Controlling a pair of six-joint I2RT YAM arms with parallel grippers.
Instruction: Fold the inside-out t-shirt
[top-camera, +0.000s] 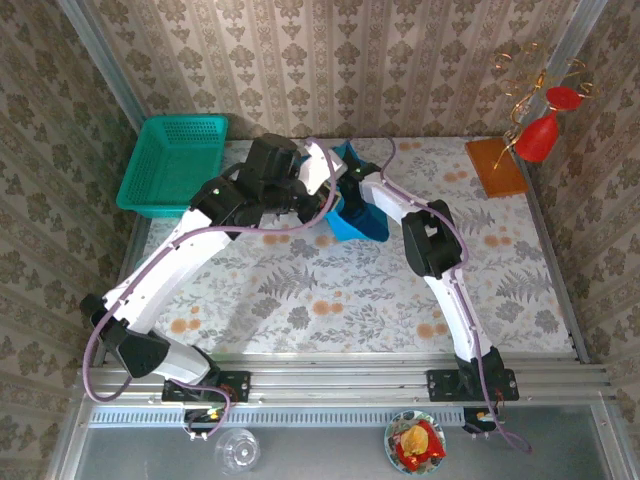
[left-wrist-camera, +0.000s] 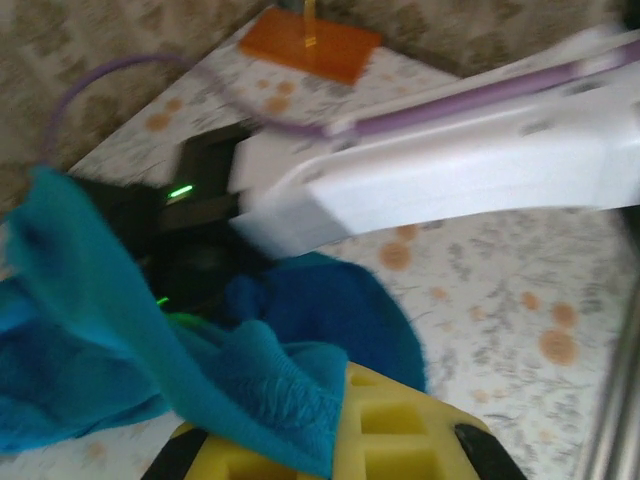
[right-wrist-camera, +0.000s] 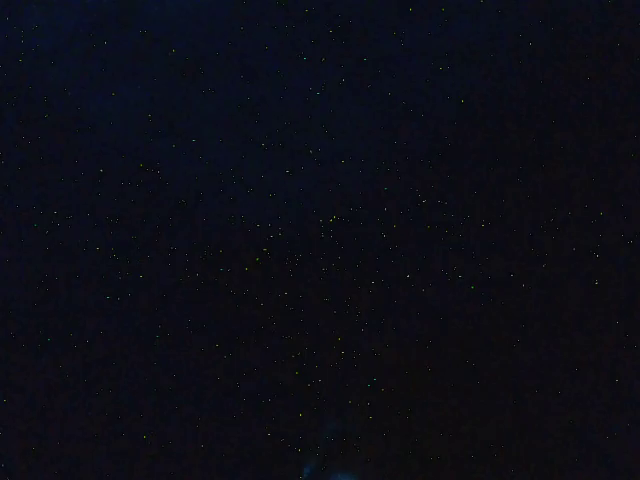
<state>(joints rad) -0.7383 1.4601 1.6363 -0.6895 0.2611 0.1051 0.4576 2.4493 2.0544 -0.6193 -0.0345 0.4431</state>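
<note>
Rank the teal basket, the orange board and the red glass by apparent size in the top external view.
1. teal basket, clearly largest.
2. orange board.
3. red glass, smallest. It seems raised on a stand, nearer the camera, so its real size is unsure.

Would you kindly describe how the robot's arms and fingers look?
The left arm and right arm have white shells, black joints and black bases, with a purple cable along each. The left fingers are yellow with square recesses; a green light glows on the right arm's black section.
</note>
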